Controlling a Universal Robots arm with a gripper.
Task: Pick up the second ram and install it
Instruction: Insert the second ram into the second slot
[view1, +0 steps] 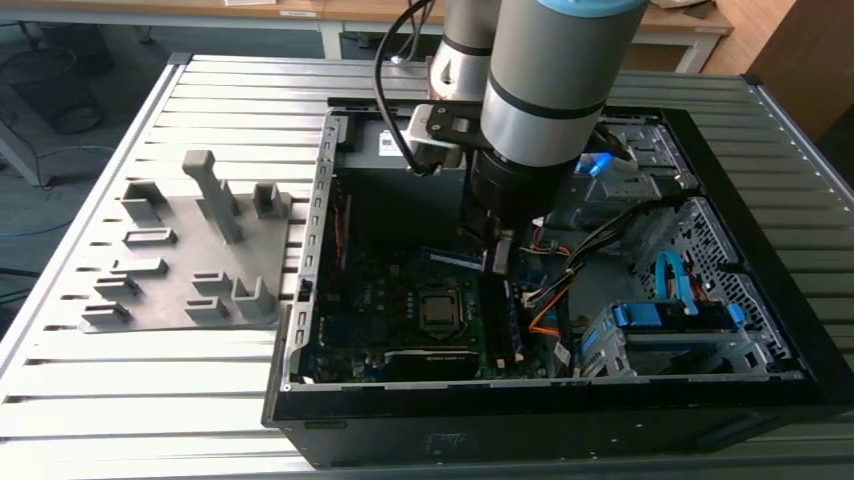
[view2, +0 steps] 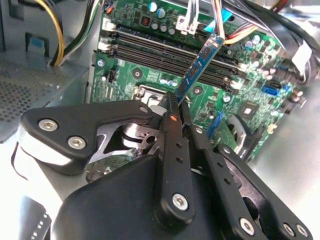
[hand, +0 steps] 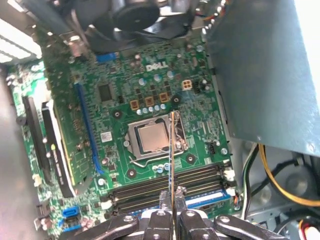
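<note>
- The arm (view1: 547, 90) reaches down into the open computer case (view1: 310, 300), which lies on its side on the slatted table (view1: 134, 400).
- The gripper (view2: 178, 106) has its two fingers closed on the memory stick (view2: 200, 65), pinching it by one end. So the pick-up part of the job looks finished.
- In the second wrist view the stick juts out from the fingertips toward the circuit board (view2: 250, 100), with its blue-and-white label facing the camera.
- In the first wrist view the same stick (hand: 172, 150) shows edge-on as a thin line. It runs out from the gripper (hand: 172, 199) across the processor socket (hand: 150, 139).
- The memory slots (hand: 150, 192) lie in a row on the board just beside that socket. In the second wrist view the stick's far end sits over the slots (view2: 150, 50).
- The stick is tilted to the slots rather than lying along one, so to my eye it is not seated. I can't tell whether its far end touches the board or hangs just above it.
- One slot shows a blue-and-white strip in the first wrist view. It may be a stick already fitted, but I couldn't swear to it.
- The grey fixture (view1: 187, 250) sits on the table toward the exterior view's left, beside the case and well apart from the gripper (view1: 497, 258).
- By my judgement the picking is done and the installing is not.
</note>
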